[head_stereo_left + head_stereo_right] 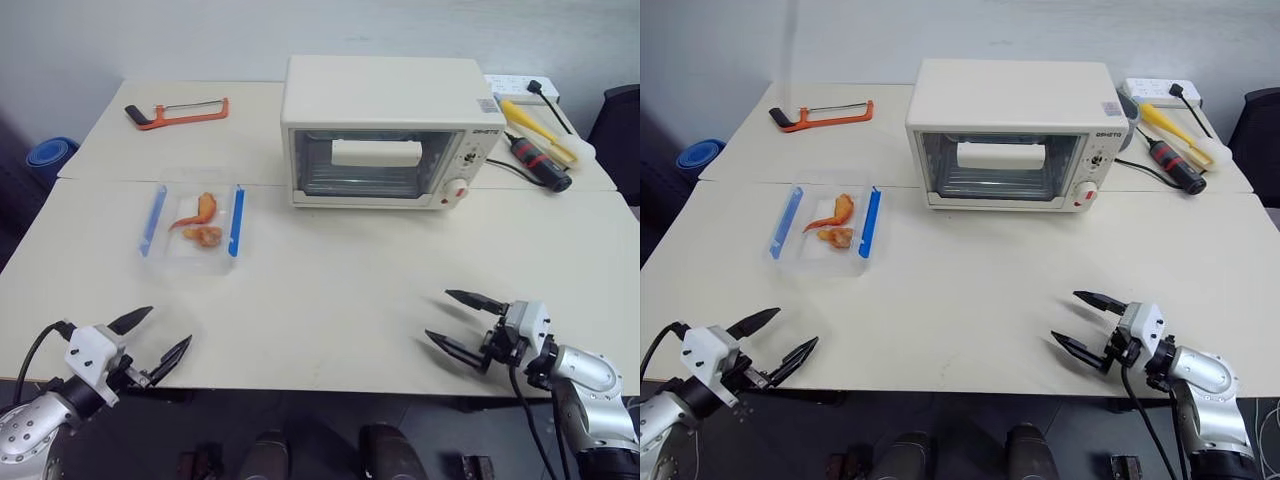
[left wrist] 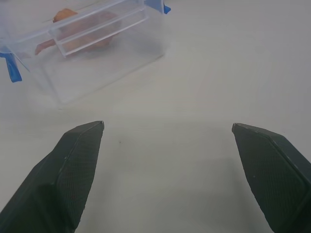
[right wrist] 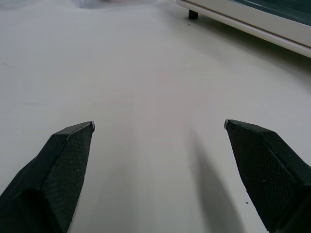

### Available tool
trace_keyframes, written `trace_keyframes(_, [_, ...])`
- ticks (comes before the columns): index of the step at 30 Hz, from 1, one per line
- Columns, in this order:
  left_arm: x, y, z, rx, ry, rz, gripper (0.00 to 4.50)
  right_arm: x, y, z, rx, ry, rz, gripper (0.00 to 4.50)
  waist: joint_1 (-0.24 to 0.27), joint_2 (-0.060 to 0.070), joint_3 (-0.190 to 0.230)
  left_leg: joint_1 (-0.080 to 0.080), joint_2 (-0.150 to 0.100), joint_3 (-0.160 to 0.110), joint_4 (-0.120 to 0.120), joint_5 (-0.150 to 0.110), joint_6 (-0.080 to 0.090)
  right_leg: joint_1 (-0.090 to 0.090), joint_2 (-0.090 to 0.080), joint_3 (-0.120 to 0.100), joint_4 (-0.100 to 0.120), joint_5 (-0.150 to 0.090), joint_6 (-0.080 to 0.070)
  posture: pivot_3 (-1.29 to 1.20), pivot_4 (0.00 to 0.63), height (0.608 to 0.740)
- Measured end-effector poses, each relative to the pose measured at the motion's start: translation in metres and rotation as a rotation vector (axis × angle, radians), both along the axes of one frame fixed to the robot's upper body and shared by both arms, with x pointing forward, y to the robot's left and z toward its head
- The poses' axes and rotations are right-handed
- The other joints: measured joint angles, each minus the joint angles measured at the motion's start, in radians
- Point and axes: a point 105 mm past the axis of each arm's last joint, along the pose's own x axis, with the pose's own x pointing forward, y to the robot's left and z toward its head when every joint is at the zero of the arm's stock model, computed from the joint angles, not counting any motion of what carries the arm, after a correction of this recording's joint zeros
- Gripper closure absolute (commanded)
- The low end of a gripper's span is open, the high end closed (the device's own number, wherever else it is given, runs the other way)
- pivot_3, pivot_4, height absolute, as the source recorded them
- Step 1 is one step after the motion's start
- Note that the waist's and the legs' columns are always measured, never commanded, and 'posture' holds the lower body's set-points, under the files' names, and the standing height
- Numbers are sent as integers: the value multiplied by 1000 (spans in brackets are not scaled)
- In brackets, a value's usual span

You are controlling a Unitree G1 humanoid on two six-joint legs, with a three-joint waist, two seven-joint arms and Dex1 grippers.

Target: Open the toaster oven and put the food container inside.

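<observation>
Two grippers spread (left gripper [image 1: 160, 338], right gripper [image 1: 462, 320]), toaster oven [image 1: 385, 130] closed, food container [image 1: 194, 225] outside

Cream toaster oven [image 1: 390, 130] sits door shut, far beyond the right claw [image 1: 462, 322]; clear blue-clipped food container [image 1: 195, 227] lies flat ahead of the left claw [image 1: 160, 338].

1 toaster oven [image 1: 385, 130], 1 food container [image 1: 194, 228], 1 orange hacksaw [image 1: 178, 113], 2 tables [image 1: 330, 290].

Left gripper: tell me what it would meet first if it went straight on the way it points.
Probably the food container: it lies ahead of the open left gripper across bare table, slightly off its centre line, so it might only be clipped.
</observation>
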Motion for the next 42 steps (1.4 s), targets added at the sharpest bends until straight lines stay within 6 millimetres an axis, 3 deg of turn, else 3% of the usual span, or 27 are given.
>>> trace_keyframes(2, [2,-1,5,-7,-7,-5,0,1,1,2,8,-2,2,20,0,0,0,0,0,0,0,0,0,0,0,0,0,0,0,0,150,740])
trace_keyframes(4, [7,-5,15,-132,20,-33,0,8,8,14,70,18,6,20,0,0,0,-1,1,-1,1,0,0,-1,0,0,2,0,0,0,150,740])
trace_keyframes(8, [15,-31,65,-330,70,-218,0,32,33,64,188,-4,60,20,-2,2,1,0,2,-5,1,1,-1,-2,0,1,1,2,-3,0,150,740])
trace_keyframes(14, [31,-56,105,-332,-32,-346,0,74,51,118,257,-54,44,20,-5,2,1,-3,1,-1,-1,1,-2,-5,1,-1,0,2,-3,0,150,740])
trace_keyframes(18, [43,-74,127,-345,-104,-405,0,103,61,134,230,-70,13,20,-8,2,1,-5,1,-1,1,1,-2,-6,0,-2,0,2,-3,0,150,740])
trace_keyframes(24, [46,-84,118,-368,-76,-416,0,120,78,140,226,-96,29,20,-35,2,1,-10,1,-2,1,1,-2,-9,1,-4,2,2,-2,0,150,740])
trace_keyframes(29, [47,-85,112,-374,-70,-400,0,119,90,146,227,-127,75,20,-48,2,1,-12,1,-2,1,1,-2,-11,0,-4,3,2,-2,0,150,740])
trace_keyframes(33, [46,-83,109,-371,-66,-388,0,108,91,143,222,-139,132,20,-50,2,1,-12,1,-3,1,1,-2,-11,1,-4,3,2,-2,0,150,740])
trace_keyframes(37, [49,-83,110,-370,-70,-383,0,87,87,121,124,-135,222,20,-50,2,2,-13,1,-3,1,1,-2,-11,0,-4,3,2,-2,0,150,740])
trace_keyframes(39, [58,-80,112,-367,-77,-375,430,76,82,105,34,-129,260,0,-48,3,2,-12,1,-2,2,1,-2,-12,1,-4,5,2,-1,0,150,740])
trace_keyframes(42, [72,-81,118,-363,-89,-386,1159,72,79,98,3,-133,272,0,-49,3,2,-12,1,-2,3,1,-2,-12,1,-4,7,2,-1,0,150,740])
